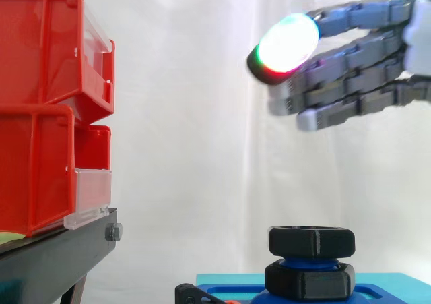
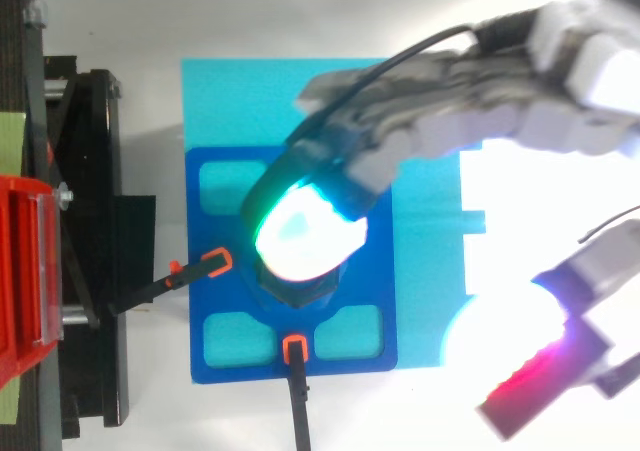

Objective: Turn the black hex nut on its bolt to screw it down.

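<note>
Red bins (image 1: 40, 108), stacked on the black stand (image 1: 54, 263), are seen closest to the side camera, at the left edge. Further right, the black hex nut (image 1: 311, 241) is found on the blue bolt (image 1: 311, 261), raised above a second black hex piece (image 1: 310, 281) at the bolt's foot. A short band of blue thread is left showing between the two, and all of it is carried by a blue fixture (image 1: 384, 285). At the upper right the hand (image 1: 357, 81) is held well above the nut, its fingers stretched out nearly straight and nothing gripped. A glowing fingertip pad (image 1: 288, 42) is pointed leftward. From above, most of the nut is hidden by that pad. No contact is made, so the turning is judged not yet begun, and the whole screwing-down is left to be done.
</note>
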You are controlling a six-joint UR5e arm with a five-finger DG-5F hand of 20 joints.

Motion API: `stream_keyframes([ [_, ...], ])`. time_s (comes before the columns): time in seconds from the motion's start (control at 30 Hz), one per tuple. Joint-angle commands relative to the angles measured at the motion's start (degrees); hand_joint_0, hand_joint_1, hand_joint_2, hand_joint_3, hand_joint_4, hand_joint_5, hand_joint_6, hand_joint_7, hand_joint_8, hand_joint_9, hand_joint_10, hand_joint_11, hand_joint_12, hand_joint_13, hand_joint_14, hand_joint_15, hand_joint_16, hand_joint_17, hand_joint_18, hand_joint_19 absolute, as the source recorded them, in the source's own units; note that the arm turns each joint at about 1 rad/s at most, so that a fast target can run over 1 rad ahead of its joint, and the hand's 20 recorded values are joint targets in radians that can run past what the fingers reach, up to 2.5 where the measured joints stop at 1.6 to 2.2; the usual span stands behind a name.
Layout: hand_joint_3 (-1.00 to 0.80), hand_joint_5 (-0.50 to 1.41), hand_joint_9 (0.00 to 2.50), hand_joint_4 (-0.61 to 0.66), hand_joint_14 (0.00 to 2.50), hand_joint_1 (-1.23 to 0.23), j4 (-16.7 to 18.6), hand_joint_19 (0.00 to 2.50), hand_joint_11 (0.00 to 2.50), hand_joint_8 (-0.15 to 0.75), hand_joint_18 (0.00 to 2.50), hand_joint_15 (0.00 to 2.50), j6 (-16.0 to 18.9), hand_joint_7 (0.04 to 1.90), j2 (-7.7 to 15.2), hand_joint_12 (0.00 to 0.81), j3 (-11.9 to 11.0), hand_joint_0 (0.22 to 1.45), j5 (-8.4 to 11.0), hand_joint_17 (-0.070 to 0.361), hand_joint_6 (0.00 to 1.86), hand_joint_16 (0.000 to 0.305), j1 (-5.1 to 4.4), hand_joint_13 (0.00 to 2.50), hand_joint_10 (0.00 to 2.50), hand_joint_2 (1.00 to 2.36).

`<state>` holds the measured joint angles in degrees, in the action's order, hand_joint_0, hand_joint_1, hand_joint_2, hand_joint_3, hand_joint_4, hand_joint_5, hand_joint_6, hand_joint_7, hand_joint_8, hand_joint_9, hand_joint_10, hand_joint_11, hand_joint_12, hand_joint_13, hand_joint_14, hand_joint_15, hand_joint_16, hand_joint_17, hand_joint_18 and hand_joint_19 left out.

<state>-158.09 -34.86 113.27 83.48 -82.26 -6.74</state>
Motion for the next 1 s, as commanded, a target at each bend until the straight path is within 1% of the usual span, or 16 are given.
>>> stream_keyframes([
  [0.0, -0.50, -0.17, 0.44, 0.22, 0.00, -0.46, -1.5, 0.15, 0.06, 0.298, 0.31, 0.00, -0.2, 0.77, 3.5, 0.362, -3.9, 0.50, 0.00, 0.131, 0.50, 0.058, -0.64, 0.27, 0.00, 1.00],
  [0.1, -0.50, -0.17, 0.43, 0.22, 0.00, -0.46, -3.2, 0.16, 0.06, 0.301, 0.31, 0.00, -0.3, 0.81, 5.4, 0.362, -6.0, 0.50, -0.27, 0.130, 0.50, 0.058, -0.91, 0.27, 0.00, 1.00],
  [0.13, -0.50, -0.17, 0.43, 0.22, 0.00, -0.46, -3.2, 0.16, 0.06, 0.300, 0.31, 0.00, -0.3, 0.83, 5.4, 0.362, -6.0, 0.50, -0.27, 0.130, 0.50, 0.058, -0.91, 0.27, 0.00, 1.00],
  [0.2, -0.50, -0.16, 0.43, 0.24, 0.00, -0.46, -3.5, 0.16, 0.07, 0.300, 0.31, 0.00, -0.3, 0.89, 5.9, 0.362, -6.8, 0.50, -0.27, 0.130, 0.50, 0.058, -0.99, 0.26, 0.00, 1.00],
  [0.23, -0.50, -0.16, 0.43, 0.24, 0.00, -0.46, -3.5, 0.16, 0.07, 0.300, 0.31, 0.00, -0.7, 0.89, 7.1, 0.363, -8.0, 0.50, -0.18, 0.130, 0.50, 0.058, -1.08, 0.27, 0.00, 1.00],
  [0.3, -0.50, -0.16, 0.43, 0.24, 0.00, -0.46, -3.5, 0.16, 0.06, 0.301, 0.31, 0.00, -1.0, 0.90, 7.1, 0.363, -8.3, 0.50, -0.09, 0.129, 0.50, 0.057, -1.17, 0.26, 0.00, 1.00],
  [0.37, -0.50, -0.16, 0.43, 0.24, 0.00, -0.46, -3.4, 0.16, 0.08, 0.301, 0.31, 0.00, -2.0, 0.90, 7.1, 0.363, -8.3, 0.50, -0.09, 0.128, 0.50, 0.057, -1.43, 0.26, 0.00, 1.00],
  [0.5, -0.50, -0.16, 0.42, 0.24, 0.00, -0.46, -3.1, 0.17, 0.07, 0.301, 0.31, 0.00, -6.0, 0.91, 7.2, 0.363, -8.3, 0.50, 0.00, 0.128, 0.50, 0.057, -1.87, 0.26, 0.00, 1.00],
  [0.57, -0.50, -0.16, 0.42, 0.25, 0.00, -0.46, -2.6, 0.16, 0.08, 0.300, 0.31, 0.00, -7.5, 0.92, 7.3, 0.363, -8.2, 0.50, 0.17, 0.127, 0.50, 0.056, -1.87, 0.26, 0.00, 1.00],
  [0.6, -0.50, -0.15, 0.42, 0.25, 0.00, -0.46, -2.0, 0.17, 0.08, 0.301, 0.31, 0.00, -9.3, 0.95, 7.8, 0.363, -8.3, 0.50, 0.35, 0.127, 0.50, 0.056, -2.05, 0.26, 0.00, 1.00],
  [0.67, -0.50, -0.14, 0.43, 0.25, 0.00, -0.46, -2.0, 0.16, 0.08, 0.303, 0.31, 0.00, -10.7, 0.98, 7.9, 0.362, -8.3, 0.50, 0.44, 0.127, 0.50, 0.056, -2.14, 0.26, 0.00, 1.00],
  [0.73, -0.50, -0.14, 0.43, 0.26, 0.00, -0.46, -1.8, 0.16, 0.09, 0.303, 0.32, 0.00, -13.1, 0.99, 7.8, 0.363, -8.3, 0.50, 0.44, 0.127, 0.50, 0.057, -2.14, 0.26, 0.00, 1.00],
  [0.77, -0.50, -0.14, 0.43, 0.26, 0.00, -0.46, -1.7, 0.17, 0.08, 0.303, 0.32, 0.00, -15.8, 1.00, 7.9, 0.361, -8.2, 0.50, 0.44, 0.127, 0.50, 0.056, -2.14, 0.26, 0.00, 1.00],
  [0.87, -0.50, -0.13, 0.44, 0.26, 0.00, -0.45, -1.3, 0.16, 0.09, 0.303, 0.32, 0.00, -18.5, 1.01, 7.9, 0.361, -8.2, 0.50, 0.44, 0.127, 0.50, 0.056, -2.23, 0.26, 0.00, 1.00],
  [0.9, -0.50, -0.13, 0.44, 0.26, 0.00, -0.45, -1.2, 0.17, 0.08, 0.305, 0.32, 0.00, -20.4, 1.02, 7.9, 0.360, -8.3, 0.50, 0.70, 0.127, 0.50, 0.056, -2.31, 0.26, 0.00, 1.00],
  [0.97, -0.50, -0.13, 0.44, 0.26, 0.00, -0.45, -1.3, 0.17, 0.08, 0.304, 0.32, 0.00, -20.9, 1.01, 7.9, 0.360, -8.3, 0.50, 0.87, 0.126, 0.50, 0.056, -2.31, 0.26, 0.00, 1.00],
])
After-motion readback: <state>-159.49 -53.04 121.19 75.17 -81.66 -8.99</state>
